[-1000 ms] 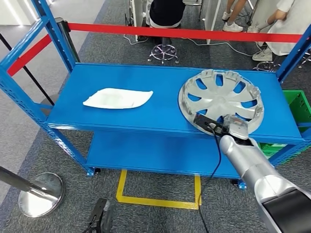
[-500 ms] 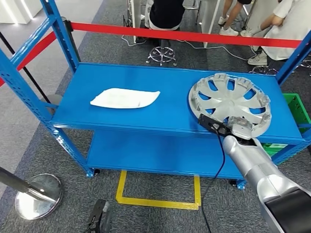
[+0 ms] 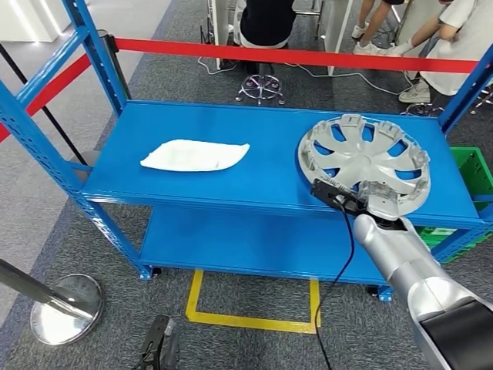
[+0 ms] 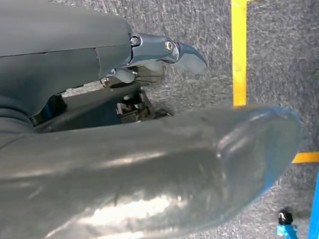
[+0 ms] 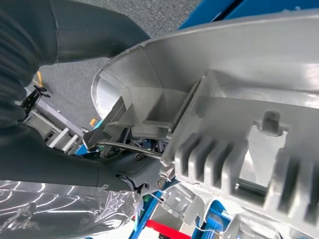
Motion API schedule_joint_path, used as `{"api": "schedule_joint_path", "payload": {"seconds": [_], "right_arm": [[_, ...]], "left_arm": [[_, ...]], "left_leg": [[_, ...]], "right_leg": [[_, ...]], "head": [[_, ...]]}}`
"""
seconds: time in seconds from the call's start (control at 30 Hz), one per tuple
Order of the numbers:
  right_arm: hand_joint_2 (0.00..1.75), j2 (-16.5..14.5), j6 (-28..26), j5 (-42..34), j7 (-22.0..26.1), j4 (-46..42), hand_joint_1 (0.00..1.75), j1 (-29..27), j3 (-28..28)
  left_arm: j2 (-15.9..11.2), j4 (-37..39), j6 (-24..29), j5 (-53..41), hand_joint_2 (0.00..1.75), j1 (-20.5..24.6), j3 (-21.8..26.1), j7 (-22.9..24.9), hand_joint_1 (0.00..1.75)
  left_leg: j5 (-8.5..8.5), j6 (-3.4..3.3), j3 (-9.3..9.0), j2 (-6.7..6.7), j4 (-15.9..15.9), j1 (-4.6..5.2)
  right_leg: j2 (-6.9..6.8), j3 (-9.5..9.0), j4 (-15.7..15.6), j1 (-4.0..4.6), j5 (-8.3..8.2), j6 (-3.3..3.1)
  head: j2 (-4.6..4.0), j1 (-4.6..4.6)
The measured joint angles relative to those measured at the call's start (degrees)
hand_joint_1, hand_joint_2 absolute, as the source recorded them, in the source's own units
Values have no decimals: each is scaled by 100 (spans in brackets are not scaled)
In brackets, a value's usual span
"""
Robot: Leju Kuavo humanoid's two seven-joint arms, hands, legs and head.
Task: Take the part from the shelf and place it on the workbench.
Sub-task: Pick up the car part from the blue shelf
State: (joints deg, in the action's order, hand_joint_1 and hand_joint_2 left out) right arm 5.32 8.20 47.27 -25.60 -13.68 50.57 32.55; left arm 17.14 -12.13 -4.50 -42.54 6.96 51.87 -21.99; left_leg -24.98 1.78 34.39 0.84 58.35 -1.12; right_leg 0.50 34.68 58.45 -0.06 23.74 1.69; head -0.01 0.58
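Head view places the hubcap point(image 3: 364, 159), the silver part to be taken, inner side up on the right end of the blue shelf point(image 3: 233, 185), its near rim at the front edge, where an arm coming from below can reach it. The right hand point(image 3: 372, 202) is at that near rim. In the right wrist view the dark fingers point(image 5: 109, 132) hook beneath the rim of the hubcap point(image 5: 226, 109) and appear clamped on it, a hold suited to lifting by the edge. It seems to rest on the shelf, so the lift is judged not begun. A white panel point(image 3: 195, 156) lies well apart toward the left end. The left hand point(image 4: 165, 50) hangs over carpet with yellow tape point(image 4: 239, 50), holding nothing; whether its fingers are spread or curled cannot be told.
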Motion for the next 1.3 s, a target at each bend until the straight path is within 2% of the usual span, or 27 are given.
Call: {"api": "schedule_joint_path", "payload": {"seconds": [0.07, 0.13, 0.17, 0.2, 0.23, 0.3, 0.33, 0.4, 0.5, 0.53, 0.57, 0.63, 0.67, 0.7, 0.73, 0.77, 0.83, 0.87, 0.9, 1.0, 1.03, 1.07, 1.17, 1.2, 1.23, 1.27, 1.3], "right_arm": [[175, -21, 4, 11, 20, 0, 175, 21, 0], [175, -33, 13, 31, 38, 1, 175, 22, -1], [175, -39, 20, 45, 41, 2, 175, 19, 0], [175, -48, 28, 59, 43, 2, 175, 17, -1], [175, -57, 41, 71, 45, 2, 175, 18, -2], [175, -76, 74, 96, 48, 2, 175, 27, -7], [175, -82, 91, 106, 45, 2, 175, 37, -10], [175, -94, 117, 117, 29, 2, 175, 53, -22], [175, -101, 128, 123, 3, 3, 175, 50, -50], [175, -101, 127, 126, 2, 4, 175, 50, -65], [175, -101, 126, 131, 3, 6, 175, 50, -81], [175, -102, 124, 148, 13, 9, 175, 34, -106], [175, -103, 124, 161, 17, 11, 175, 21, -110], [175, -103, 124, 175, 22, 12, 175, 11, -113], [175, -103, 123, 188, 24, 13, 175, 8, -115], [175, -103, 123, 196, 25, 13, 175, 14, -118], [175, -104, 121, 201, 30, 13, 175, 39, -127], [175, -107, 120, 202, 34, 13, 175, 52, -132], [175, -109, 119, 205, 39, 13, 175, 61, -135], [175, -123, 108, 216, 52, 11, 175, 77, -136], [175, -131, 102, 219, 54, 10, 175, 88, -137], [175, -139, 87, 221, 56, 9, 175, 99, -139], [175, -168, -132, 195, 151, 9, 175, 94, -171], [175, -181, -264, 171, 218, 9, 175, 85, -202], [175, -198, -423, 129, 308, 7, 175, 78, -249], [175, -221, -600, 72, 424, 4, 175, 74, -310], [175, -252, -802, -15, 578, -7, 175, 76, -390]], "left_arm": [[-1, 0, -50, 4, 0, 1, 1, -34, 0], [-8, 0, -113, 25, 87, -11, 3, -49, 0], [-13, 0, -174, 55, 131, -20, 5, -45, 0], [-18, 0, -271, 98, 175, -28, 10, -37, 0], [-22, 0, -395, 144, 175, -30, 16, -20, 0], [-24, 1, -621, 217, 175, -27, 37, 40, 0], [-20, 1, -689, 234, 175, -24, 48, 80, 0], [-11, 2, -724, 243, 175, -25, 69, 154, 0], [-7, 2, -607, 257, 175, -29, 102, 177, 0], [-6, 2, -564, 276, 175, -25, 115, 155, 0], [-7, 2, -535, 299, 175, -19, 130, 131, 0], [-9, 2, -477, 335, 175, -9, 156, 131, 0], [-11, 2, -449, 341, 175, -8, 167, 155, 0], [-13, 2, -426, 344, 175, -9, 176, 182, 0], [-14, 2, -416, 344, 175, -8, 186, 203, 0], [-15, 2, -414, 344, 175, -7, 195, 213, 0], [-10, 2, -413, 344, 175, 1, 209, 217, 0], [-9, 2, -413, 344, 175, 5, 215, 218, 0], [-7, 2, -413, 344, 175, 7, 223, 219, 0], [-7, 2, -405, 334, 175, 9, 242, 221, 0], [-8, 2, -401, 325, 175, 11, 243, 218, 0], [-9, 2, -396, 317, 175, 12, 244, 211, 0], [-16, 2, -374, 311, 175, 3, 247, 175, 0], [-19, 2, -365, 314, 175, -3, 249, 157, 0], [-21, 2, -354, 323, 175, -7, 252, 132, 0], [-23, 2, -338, 335, 175, -10, 255, 102, 0], [-26, 2, -320, 353, 175, -10, 260, 67, 0]], "left_leg": [[-267, 43, 187, -16, 389, 8], [-639, 64, 553, -21, 1152, 14], [-727, 70, 689, -21, 1439, 13], [-711, 74, 741, -22, 1552, 12], [-579, 79, 671, -23, 1421, 9], [-199, 103, 301, -33, 711, -9], [-78, 95, 120, -24, 350, -18], [-23, 30, -34, -5, 9, -19], [-6, -125, -19, 0, -8, -7], [5, -164, -18, -4, -13, -11], [11, -195, -18, -7, -17, -16], [9, -226, -14, -9, -16, -7], [7, -232, -15, -9, -16, -1], [5, -234, -18, -7, -15, 3], [2, -234, -24, -4, -15, 6], [-3, -230, -35, 0, -15, 7], [-22, -199, -54, 5, -11, 17], [-28, -171, -56, 7, -11, 23], [-28, -136, -53, 7, -15, 25], [-23, -20, -52, 1, -41, 6], [-83, 12, -21, -5, 25, 6], [-206, 36, 63, -12, 206, 9], [-699, 78, 570, -21, 1227, 15], [-744, 85, 688, -21, 1449, 15], [-669, 90, 703, -22, 1462, 13], [-504, 94, 621, -24, 1279, 8], [-283, 101, 446, -33, 919, 1]], "right_leg": [[-16, -7, -42, -30, -34, -40], [-34, 17, -44, -32, -43, -56], [-40, 27, -43, -34, -47, -59], [-42, 34, -42, -39, -52, -57], [-41, 35, -41, -47, -56, -47], [-32, 35, -26, -65, -55, 2], [-21, 50, 0, -62, -48, 37], [0, 84, 19, -42, -54, 111], [1, 120, 17, -59, -50, 194], [-5, 178, 133, -64, 28, 213], [-11, 298, 383, -65, 168, 229], [-17, 665, 1179, -63, 528, 249], [-18, 837, 1530, -63, 642, 250], [-17, 924, 1694, -62, 652, 243], [-17, 899, 1621, -61, 555, 228], [-17, 763, 1328, -59, 375, 207], [-17, 344, 507, -49, 40, 163], [-15, 193, 221, -40, -37, 145], [-10, 115, 73, -26, -54, 127], [-1, 104, 16, -7, -61, 45], [-5, 93, -6, -18, -74, 11], [-13, 83, -27, -32, -87, -18], [-32, 94, -34, -41, -93, -58], [-34, 100, -32, -41, -93, -60], [-34, 103, -30, -44, -95, -58], [-30, 104, -25, -49, -95, -53], [-22, 107, -13, -54, -92, -36]], "head": [[-1, 8], [-1, 11], [-2, 10], [-2, 10], [-1, 10], [0, 12], [0, 19], [0, 19], [1, 4], [1, -8], [0, -19], [-1, -39], [-1, -41], [0, -42], [0, -42], [0, -43], [0, -42], [-1, -39], [-1, -36], [0, -32], [0, -27], [0, -20], [0, -10], [0, -9], [0, -8], [0, -9], [0, -7]]}}
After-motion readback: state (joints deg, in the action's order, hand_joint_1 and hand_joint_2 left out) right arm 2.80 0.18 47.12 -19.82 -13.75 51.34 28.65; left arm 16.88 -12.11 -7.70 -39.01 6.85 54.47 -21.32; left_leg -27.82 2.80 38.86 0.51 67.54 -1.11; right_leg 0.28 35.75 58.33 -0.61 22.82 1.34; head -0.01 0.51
